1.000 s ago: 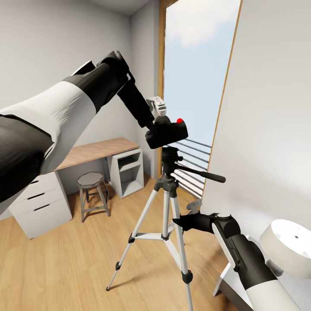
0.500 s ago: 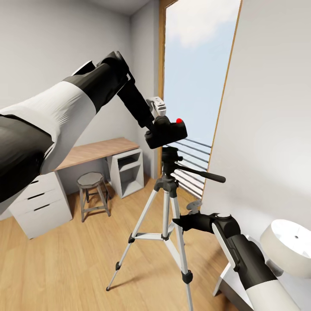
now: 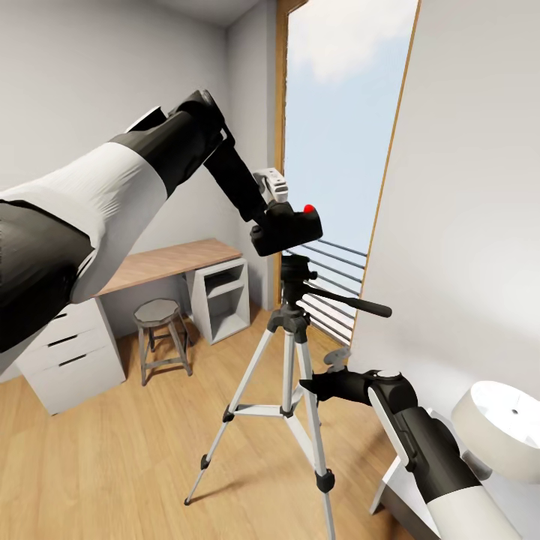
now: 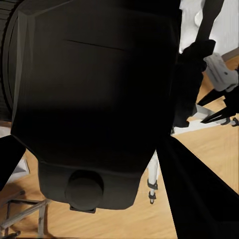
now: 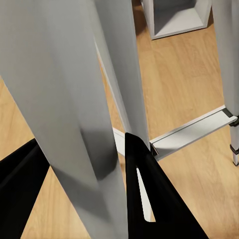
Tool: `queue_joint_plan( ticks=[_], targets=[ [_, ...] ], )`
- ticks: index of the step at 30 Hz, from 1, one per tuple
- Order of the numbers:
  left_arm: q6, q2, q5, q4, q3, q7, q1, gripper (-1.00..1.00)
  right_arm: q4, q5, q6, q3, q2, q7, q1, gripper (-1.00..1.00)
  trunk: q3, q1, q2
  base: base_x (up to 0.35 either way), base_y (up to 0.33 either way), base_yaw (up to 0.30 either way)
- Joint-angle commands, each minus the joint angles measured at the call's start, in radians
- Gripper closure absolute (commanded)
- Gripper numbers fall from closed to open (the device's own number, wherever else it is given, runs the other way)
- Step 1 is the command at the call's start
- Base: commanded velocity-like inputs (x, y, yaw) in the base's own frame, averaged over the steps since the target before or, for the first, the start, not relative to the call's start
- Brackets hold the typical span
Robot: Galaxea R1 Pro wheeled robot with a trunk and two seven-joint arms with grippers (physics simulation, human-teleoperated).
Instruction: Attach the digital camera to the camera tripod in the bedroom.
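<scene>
While the left gripper (image 3: 264, 217) clamps the boxy matte-black digital camera (image 3: 289, 229), slim silver tripod (image 3: 289, 352) legs splay.

No readable text, labels, brands, numbers or signs anywhere. Nothing printed on the digital camera (image 3: 287, 229), plain black with a red round button; nothing on the camera tripod (image 3: 294, 352) either. Perhaps faint marks on the small grey fitting beside the camera, too blurred to tell.
</scene>
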Motion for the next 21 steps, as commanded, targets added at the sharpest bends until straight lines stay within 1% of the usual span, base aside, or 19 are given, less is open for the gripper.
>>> queue_joint_plan(
  ticks=[1,8,21],
  targets=[
    [0.01,0.0,-0.01,-0.002,0.004,-0.004,0.0,1.0,0.003,0.028,0.003,0.001,-0.001,0.001,0.0,1.0,-0.002,0.0,-0.001,0.0,0.0,0.0],
    [0.01,0.0,-0.011,-0.009,0.003,0.013,0.003,1.0,0.003,0.028,0.003,0.001,-0.001,0.001,0.0,1.0,-0.002,0.0,-0.001,0.0,0.0,0.0],
    [0.012,0.0,-0.01,-0.02,0.002,0.008,0.004,1.0,0.003,0.025,0.003,0.001,-0.001,0.001,0.0,1.0,-0.002,0.0,-0.001,0.0,0.0,0.0]
  ],
)
